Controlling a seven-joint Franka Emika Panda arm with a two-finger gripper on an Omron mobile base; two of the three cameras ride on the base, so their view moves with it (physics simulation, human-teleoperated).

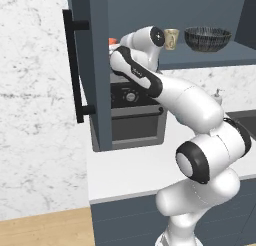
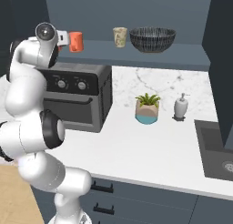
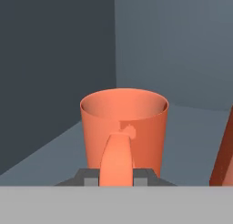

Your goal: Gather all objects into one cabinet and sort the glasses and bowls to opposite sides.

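An orange cup [image 3: 123, 127] stands upright just in front of my gripper [image 3: 117, 177], which is shut on the cup's handle. In the right base view another orange cup [image 2: 76, 41] sits at the left end of the open cabinet's shelf [image 2: 182, 54], with the gripper [image 2: 65, 39] on its left. I cannot tell whether the gripped cup rests on the shelf. Further right on the same shelf stand a beige patterned cup [image 2: 120, 37] and the wide dark bowl [image 2: 152, 39]. The beige cup [image 1: 171, 38] and bowl [image 1: 207, 38] are also in the left base view. A sliver of another orange thing [image 3: 224, 150] shows at the hand view's right edge.
The cabinet door [image 1: 95, 65] hangs open at the left with its black bar handle [image 1: 75, 65]. Below the shelf a toaster oven [image 2: 75, 98] stands on the white counter [image 2: 136, 150]. A plant pot [image 2: 147, 110], a soap dispenser [image 2: 181, 107] and a sink [image 2: 218, 150] are to the right.
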